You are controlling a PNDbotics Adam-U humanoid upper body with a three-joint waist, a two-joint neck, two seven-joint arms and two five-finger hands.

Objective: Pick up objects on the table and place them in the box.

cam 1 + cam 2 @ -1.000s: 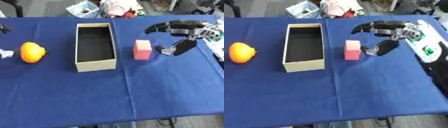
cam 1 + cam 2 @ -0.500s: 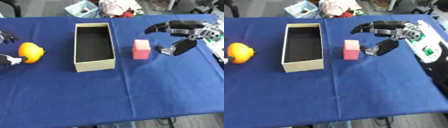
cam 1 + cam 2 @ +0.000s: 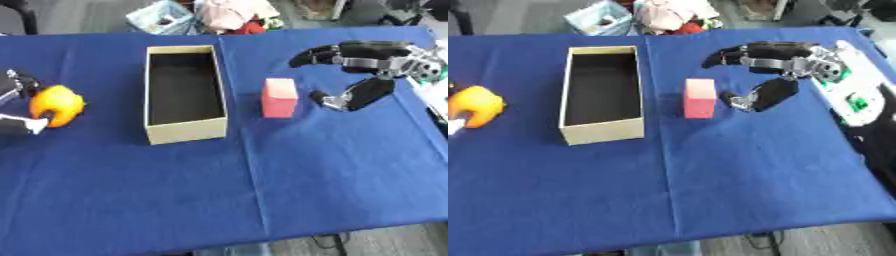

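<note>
An open cardboard box point(image 3: 217, 131) with a dark inside stands lengthwise left of centre on the blue tablecloth. A pink block point(image 3: 280, 97) stands upright just right of it. My right hand point(image 3: 376, 64) hovers right of the block, open, with fingers arched over the far side and the thumb point(image 3: 354, 96) low and close to the block, not touching it. An orange round object point(image 3: 57, 105) lies at the far left. My left hand point(image 3: 17, 125) shows only partly at the left edge, open, one finger above the orange object and the thumb below it.
The blue cloth point(image 3: 262, 190) covers the whole table; its front half is bare. Beyond the far edge sit a light blue basket point(image 3: 162, 17) and a pink and white bundle point(image 3: 232, 12). My white right forearm shows at the right edge.
My left hand has come in from the left edge and now flanks the orange object. The right hand has stayed beside the pink block with little movement.
</note>
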